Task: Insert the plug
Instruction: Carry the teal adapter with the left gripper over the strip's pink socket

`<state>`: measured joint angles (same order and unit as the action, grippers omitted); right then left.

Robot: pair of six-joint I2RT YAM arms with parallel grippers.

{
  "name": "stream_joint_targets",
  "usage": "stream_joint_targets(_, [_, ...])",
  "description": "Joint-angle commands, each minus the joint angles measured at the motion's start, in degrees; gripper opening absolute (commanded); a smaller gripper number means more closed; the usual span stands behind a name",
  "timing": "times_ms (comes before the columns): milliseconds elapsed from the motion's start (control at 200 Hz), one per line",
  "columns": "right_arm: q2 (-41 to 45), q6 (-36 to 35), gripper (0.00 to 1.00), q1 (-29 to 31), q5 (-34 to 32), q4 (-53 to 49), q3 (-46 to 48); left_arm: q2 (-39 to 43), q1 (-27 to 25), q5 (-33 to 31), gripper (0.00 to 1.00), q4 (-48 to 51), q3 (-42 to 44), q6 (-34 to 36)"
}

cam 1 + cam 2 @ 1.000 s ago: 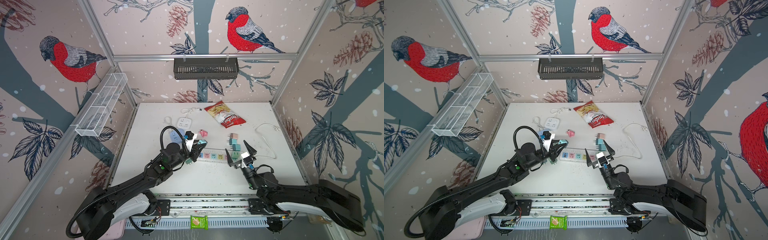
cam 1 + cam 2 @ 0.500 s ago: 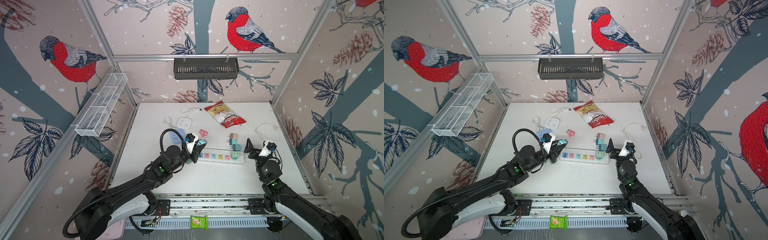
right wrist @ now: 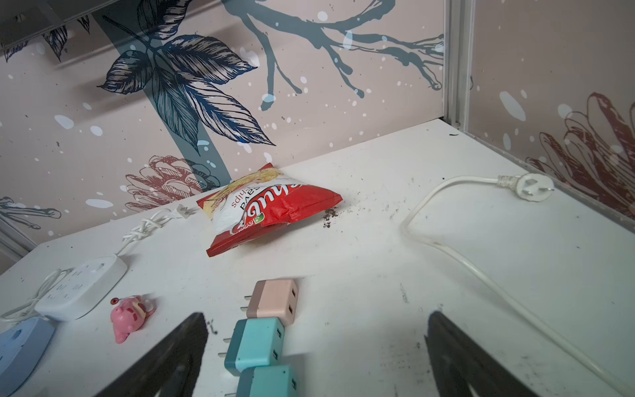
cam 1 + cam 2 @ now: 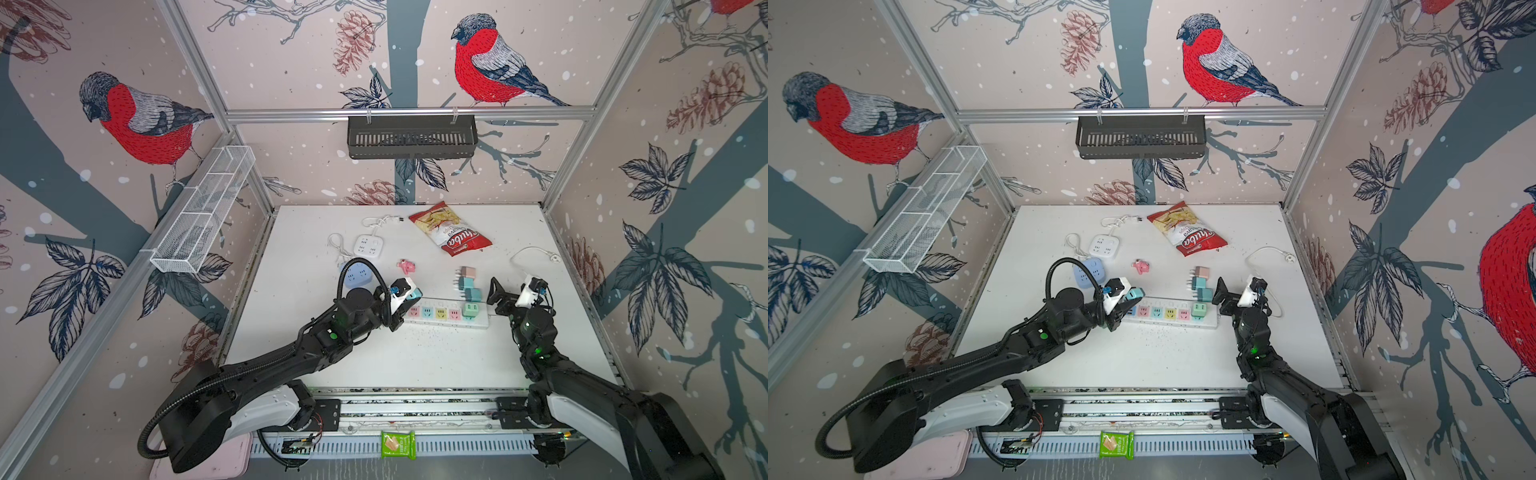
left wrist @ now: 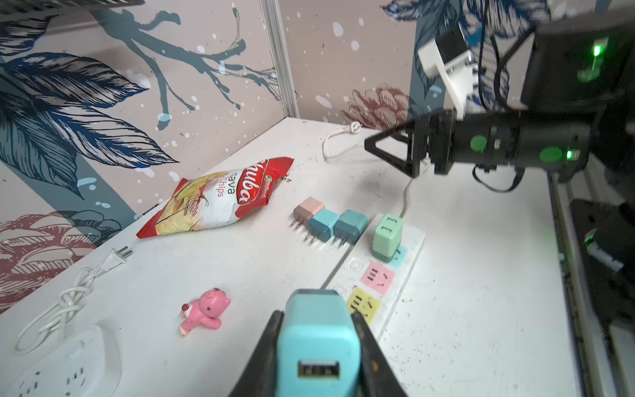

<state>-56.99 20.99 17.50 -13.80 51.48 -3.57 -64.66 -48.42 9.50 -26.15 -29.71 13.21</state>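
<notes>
Now, light-blue plug (image 5: 318, 343) held at power strip (image 5: 412, 242)

Left gripper (image 5: 318, 318) pinches the light-blue plug at the power strip's left end; long axis along the fingers, USB face toward the wrist. Right gripper (image 3: 316, 319) gapes empty off the strip's right end.

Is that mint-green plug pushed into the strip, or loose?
In: the mint-green plug stands upright on the power strip, its prongs out of sight.

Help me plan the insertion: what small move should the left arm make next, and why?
Probably line up and lower the plug, clamped in the left gripper, onto a free socket of the strip. The plug hangs by that end, not yet seated, and the right gripper stands open and apart.
</notes>
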Motion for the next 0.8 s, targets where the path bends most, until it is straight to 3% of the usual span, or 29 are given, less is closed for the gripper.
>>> stream_joint_targets(0, [-1.51, -0.63, 1.00, -0.11, 4.42, 0.41, -2.02, -2.62, 0.04, 4.87, 0.00, 4.28, -3.84, 9.03])
stream_joint_targets(260, [5.11, -0.36, 1.00, -0.09, 4.79, 2.84, 2.76, -11.34, 0.02, 10.72, 0.00, 16.57, -17.73, 15.32])
stream_joint_targets(455, [3.62, -0.85, 1.00, 0.17, 6.58, 1.56, 1.51, -20.38, 0.02, 12.58, 0.00, 29.74, -30.93, 20.34])
stream_joint_targets(705, [4.46, -0.62, 1.00, 0.10, 4.72, 2.17, 2.12, -27.19, 0.12, 8.60, 0.00, 35.70, -39.58, 22.70])
stream_joint_targets(795, [4.37, -0.74, 1.00, 0.15, 4.96, 1.98, 1.91, -29.89, 0.90, 11.61, 0.00, 41.44, -45.98, 24.26])
